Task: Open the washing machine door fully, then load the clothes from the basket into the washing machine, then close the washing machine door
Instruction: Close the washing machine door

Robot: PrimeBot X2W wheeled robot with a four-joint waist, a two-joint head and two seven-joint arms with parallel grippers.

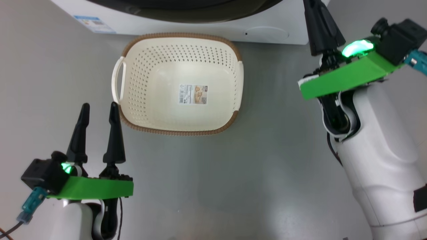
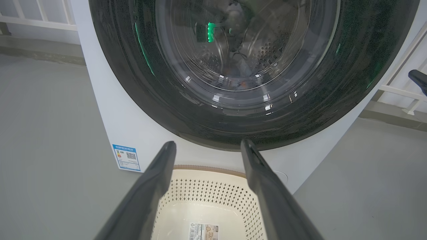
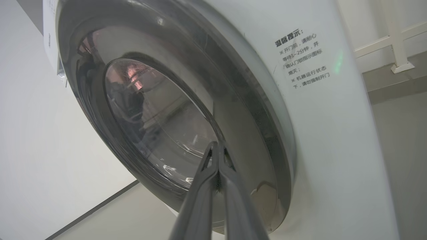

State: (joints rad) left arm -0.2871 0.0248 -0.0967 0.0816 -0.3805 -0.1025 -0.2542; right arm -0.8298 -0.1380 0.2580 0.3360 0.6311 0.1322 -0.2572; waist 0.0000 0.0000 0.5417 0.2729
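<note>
Door [image 3: 166, 133] shut flush into the front of the washer [image 1: 200, 28], going by the seam in the right wrist view. Basket [image 1: 156, 100] on the floor [image 1: 250, 166] just in front of the washer, bare down to the label [image 1: 192, 94] on its bottom; no clothes in it. Behind the door's glass in the left wrist view, dim shapes in the drum and a speck of orange-brown, too blurred to call clothes for certain. Probably the closing end of the task, judging by the empty basket and the shut door.

Right claw [image 3: 216, 145] pressed together, pinching nothing, raised at the door's right side with tips close against the black ring near the rim. Hard to tell whether touching or just off. Likely held shut to make one stiff prod for pushing the door home, not a grip. Door straight ahead of those tips, glass bowl to their left in that view.

Left claw [image 1: 99, 106] spread wide and empty, raised well above the basket, tips overlapping the left handle [image 1: 118, 80] only in the head view. Aimed over the basket toward the door's lower edge in its own view. Seemingly parked aside to keep clear of the door's swing and of the other claw. Worth checking next: latch caught all round.
</note>
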